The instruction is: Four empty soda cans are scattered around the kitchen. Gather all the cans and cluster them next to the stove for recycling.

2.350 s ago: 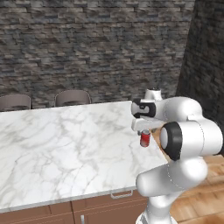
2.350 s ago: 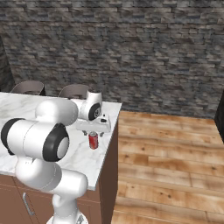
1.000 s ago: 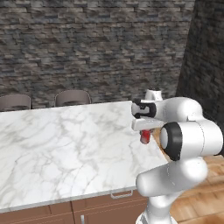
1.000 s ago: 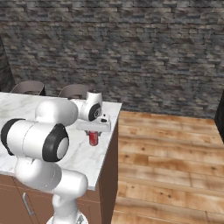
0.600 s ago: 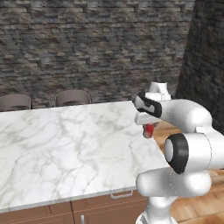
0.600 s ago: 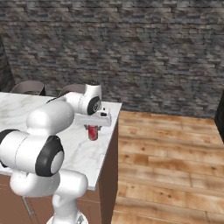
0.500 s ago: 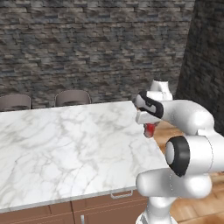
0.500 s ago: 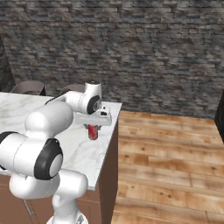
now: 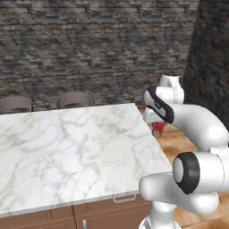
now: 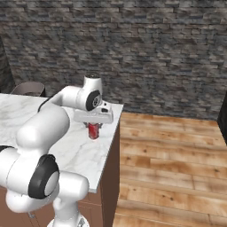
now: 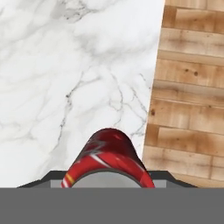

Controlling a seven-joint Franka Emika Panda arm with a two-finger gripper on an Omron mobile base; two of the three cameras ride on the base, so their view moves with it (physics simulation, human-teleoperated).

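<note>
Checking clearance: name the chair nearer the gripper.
The chair further right in the left base view; the other chair sits at the picture's left edge.

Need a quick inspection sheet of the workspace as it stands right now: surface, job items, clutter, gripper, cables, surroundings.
Surface: white marble counter, bare, the can held above it near its right-hand edge.
Job's things: one red soda can, upright, silver top showing in the hand view; it has left the counter.
Clutter: nothing seen.
Gripper: gripper shut on the red soda can, over the counter, a little inside its right-hand edge.
Cables: nothing seen.
Surroundings: dark stone wall behind, wooden floor beside the counter, two chair backs at the counter's far side.
</note>
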